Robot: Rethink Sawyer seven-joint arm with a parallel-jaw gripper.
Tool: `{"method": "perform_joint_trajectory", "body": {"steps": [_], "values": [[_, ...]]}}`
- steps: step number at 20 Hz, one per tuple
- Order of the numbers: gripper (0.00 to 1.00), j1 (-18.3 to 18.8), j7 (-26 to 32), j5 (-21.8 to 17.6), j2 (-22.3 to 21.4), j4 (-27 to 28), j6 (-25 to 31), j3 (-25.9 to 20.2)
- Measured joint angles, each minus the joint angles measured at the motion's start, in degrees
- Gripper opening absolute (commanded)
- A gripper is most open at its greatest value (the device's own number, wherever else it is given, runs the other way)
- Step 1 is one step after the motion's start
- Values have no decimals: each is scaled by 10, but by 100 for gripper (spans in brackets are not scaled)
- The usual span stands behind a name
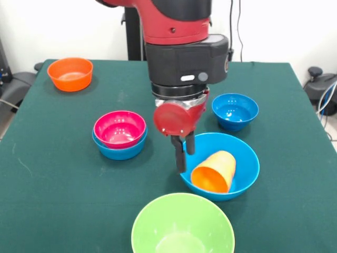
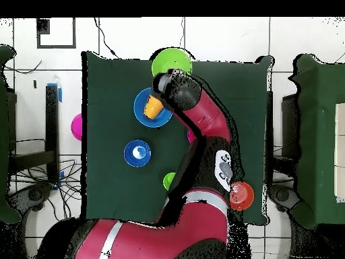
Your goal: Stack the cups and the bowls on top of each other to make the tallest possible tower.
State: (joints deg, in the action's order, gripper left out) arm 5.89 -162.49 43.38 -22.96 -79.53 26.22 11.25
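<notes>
My gripper [image 1: 185, 161] hangs open and empty over the left rim of the large blue bowl [image 1: 242, 158]. The orange-yellow cup [image 1: 214, 171] lies on its side inside that bowl, just right of the gripper. Both also show in the overhead view: bowl [image 2: 141, 111], cup [image 2: 154, 106]. The large lime green bowl [image 1: 182, 224] stands at the front edge. The pink-red bowl [image 1: 120, 128] sits nested in a small blue bowl [image 1: 120, 151]. Another small blue bowl [image 1: 235, 110] and the orange bowl [image 1: 70, 74] stand alone. The light green cup [image 2: 169, 180] shows only from overhead.
A bright pink round thing [image 2: 76, 127] sits at the table's left edge in the overhead view. The arm [image 2: 202, 128] hides part of the table from overhead. Chairs and cables stand round the table.
</notes>
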Motion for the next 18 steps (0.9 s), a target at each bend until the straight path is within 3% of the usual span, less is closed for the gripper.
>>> {"method": "perform_joint_trajectory", "body": {"steps": [13, 18], "values": [[100, 59, 0, 0, 20, 0, 3, -67], [100, 77, 0, 0, 29, 0, 38, -90]]}}
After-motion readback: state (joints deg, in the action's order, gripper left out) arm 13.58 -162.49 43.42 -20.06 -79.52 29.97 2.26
